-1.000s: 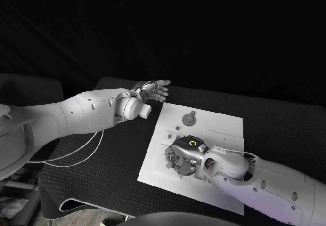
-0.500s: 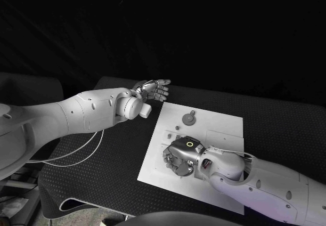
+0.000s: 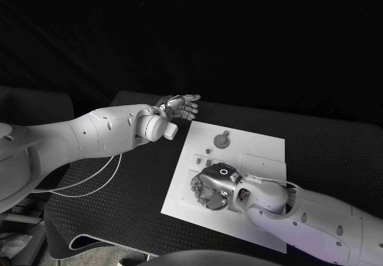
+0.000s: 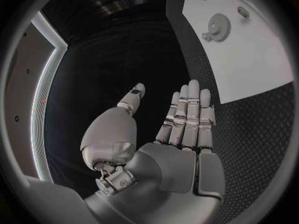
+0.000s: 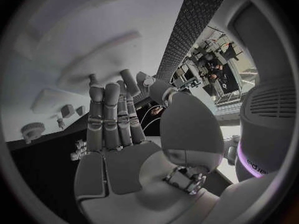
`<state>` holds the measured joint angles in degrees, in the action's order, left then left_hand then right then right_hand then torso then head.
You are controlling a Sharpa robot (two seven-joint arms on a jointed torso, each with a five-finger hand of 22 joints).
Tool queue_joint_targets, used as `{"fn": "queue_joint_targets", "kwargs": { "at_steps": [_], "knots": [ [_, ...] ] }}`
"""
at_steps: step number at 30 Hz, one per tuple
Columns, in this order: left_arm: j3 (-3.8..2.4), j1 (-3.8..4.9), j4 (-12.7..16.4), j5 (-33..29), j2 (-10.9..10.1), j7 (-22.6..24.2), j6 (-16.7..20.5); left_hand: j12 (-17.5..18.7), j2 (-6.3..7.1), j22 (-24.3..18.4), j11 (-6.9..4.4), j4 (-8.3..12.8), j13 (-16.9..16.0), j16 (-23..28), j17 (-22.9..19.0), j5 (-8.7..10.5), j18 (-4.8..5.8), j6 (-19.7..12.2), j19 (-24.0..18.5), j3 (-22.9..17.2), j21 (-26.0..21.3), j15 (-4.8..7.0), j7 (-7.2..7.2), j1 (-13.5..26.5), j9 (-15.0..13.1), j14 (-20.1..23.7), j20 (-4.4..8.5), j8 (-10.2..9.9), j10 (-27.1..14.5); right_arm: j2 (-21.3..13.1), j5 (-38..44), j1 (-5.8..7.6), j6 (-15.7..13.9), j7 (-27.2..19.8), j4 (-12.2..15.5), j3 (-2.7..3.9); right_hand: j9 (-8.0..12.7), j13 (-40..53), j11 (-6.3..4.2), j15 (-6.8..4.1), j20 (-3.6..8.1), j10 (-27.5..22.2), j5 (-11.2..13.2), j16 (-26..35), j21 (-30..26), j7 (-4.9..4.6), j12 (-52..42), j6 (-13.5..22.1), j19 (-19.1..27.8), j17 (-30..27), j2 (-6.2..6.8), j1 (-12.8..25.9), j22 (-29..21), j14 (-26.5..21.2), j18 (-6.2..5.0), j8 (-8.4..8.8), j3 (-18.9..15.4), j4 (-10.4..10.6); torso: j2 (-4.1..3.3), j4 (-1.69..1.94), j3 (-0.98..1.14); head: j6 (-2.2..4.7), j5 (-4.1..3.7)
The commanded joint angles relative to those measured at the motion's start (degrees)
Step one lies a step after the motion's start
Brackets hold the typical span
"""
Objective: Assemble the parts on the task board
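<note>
- The task board (image 3: 259, 147) looks like smooth, matt white plastic.
- The table (image 3: 119, 199) has a black, rough covering with a fine raised texture.
- The left hand (image 4: 181, 129) and right hand (image 5: 118, 134) look like silver metal with a satin sheen.
- The gear (image 4: 219, 25) looks matt grey with a toothed rim.

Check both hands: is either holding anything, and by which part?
Left hand holds nothing, fingers extended. Right hand lies over the task board; a hold cannot be told.

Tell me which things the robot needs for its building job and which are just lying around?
Needed: task board, gear part, small parts, right robot hand over the board.
Just there: black table, white cable, left robot hand held open off the board.
</note>
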<state>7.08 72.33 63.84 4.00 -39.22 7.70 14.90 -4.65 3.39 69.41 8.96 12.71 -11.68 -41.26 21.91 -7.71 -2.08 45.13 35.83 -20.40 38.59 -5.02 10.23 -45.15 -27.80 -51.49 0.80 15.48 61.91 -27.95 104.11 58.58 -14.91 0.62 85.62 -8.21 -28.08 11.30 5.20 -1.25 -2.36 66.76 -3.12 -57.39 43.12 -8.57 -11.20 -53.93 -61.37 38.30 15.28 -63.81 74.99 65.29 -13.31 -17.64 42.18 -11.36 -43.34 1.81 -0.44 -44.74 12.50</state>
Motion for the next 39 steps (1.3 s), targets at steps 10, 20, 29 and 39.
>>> {"fn": "queue_joint_targets", "kwargs": {
  "at_steps": [10, 20, 29, 39],
  "knots": [
    [-0.05, 0.08, 0.01, -0.25, 0.06, 0.31, -0.97, -0.22, -0.07, 0.09, -0.21, -0.11, 0.07, 0.11, 0.14, 0.12, -0.79, -0.47, -0.14, -0.33, -0.37, 0.06, -0.05, 0.34, 0.06, -0.18, -0.11, 0.41, -0.18, -0.97, -3.15, -0.17, -2.94, -1.36, 0.28, -0.14, 1.02, -1.60, 1.05, 1.04, 1.13, -3.47, -0.71, -3.65, 2.68, -1.20, 1.24, 2.80, -1.49, 0.22, 0.80, 0.74, 1.32, 1.25, -1.69, 1.62, -3.88, -0.55, -0.04, 0.06, 0.06, 0.10, -0.09],
    [-0.05, 0.08, -0.35, -0.25, -0.03, 0.18, -1.20, -0.21, -0.06, 0.11, -0.19, -0.11, 0.09, 0.13, 0.19, 0.13, -0.77, -0.49, -0.14, -0.33, -0.39, 0.06, -0.09, 0.37, 0.08, -0.17, -0.10, 0.42, -0.22, -4.56, -7.79, 0.29, -6.87, -2.90, 4.05, 0.99, 1.48, -3.63, 0.72, 0.71, 2.21, -6.45, -3.98, -7.43, 6.12, -0.09, 2.18, 4.23, -2.38, 0.42, 1.34, 2.08, 1.34, 1.89, -1.69, 2.03, -7.79, -0.56, 0.06, -0.08, 0.06, 0.57, -0.41],
    [-0.05, 0.07, -1.45, -0.25, -0.03, 0.00, -1.58, -0.12, -0.02, 0.16, -0.16, -0.10, 0.15, 0.17, 0.28, 0.14, -0.74, -0.55, -0.18, -0.32, -0.42, 0.06, -0.12, 0.43, 0.11, -0.13, -0.09, 0.43, -0.39, -10.18, -31.76, 3.35, -4.72, -6.12, 7.12, 5.52, 1.46, -4.84, 0.60, 0.58, 3.27, -7.76, -4.50, -9.28, 8.08, 0.28, 2.24, 4.89, -3.29, -0.09, 0.45, 4.40, 1.14, 2.88, -1.69, 1.84, -11.17, 0.47, 0.09, -0.30, 0.15, 2.02, -1.60],
    [-0.03, 0.03, -1.29, -0.25, -0.51, 0.21, -1.65, -0.13, -0.15, 0.21, -0.19, -0.18, 0.17, 0.21, 0.37, 0.16, -0.72, -0.53, -0.20, -0.33, -0.46, 0.05, -0.08, 0.55, 0.13, -0.08, -0.09, 0.49, -0.41, -17.61, -39.77, 7.34, 7.32, 3.52, 6.63, 5.81, 0.39, 1.88, -3.25, -3.11, 3.94, 9.25, 0.36, -9.79, 8.88, 0.39, -11.38, 1.62, -4.87, -1.41, -3.13, 5.69, 0.53, 4.45, -1.62, -0.30, -12.04, 2.48, 0.24, -1.14, 0.30, 4.83, -5.30]
  ]
}}
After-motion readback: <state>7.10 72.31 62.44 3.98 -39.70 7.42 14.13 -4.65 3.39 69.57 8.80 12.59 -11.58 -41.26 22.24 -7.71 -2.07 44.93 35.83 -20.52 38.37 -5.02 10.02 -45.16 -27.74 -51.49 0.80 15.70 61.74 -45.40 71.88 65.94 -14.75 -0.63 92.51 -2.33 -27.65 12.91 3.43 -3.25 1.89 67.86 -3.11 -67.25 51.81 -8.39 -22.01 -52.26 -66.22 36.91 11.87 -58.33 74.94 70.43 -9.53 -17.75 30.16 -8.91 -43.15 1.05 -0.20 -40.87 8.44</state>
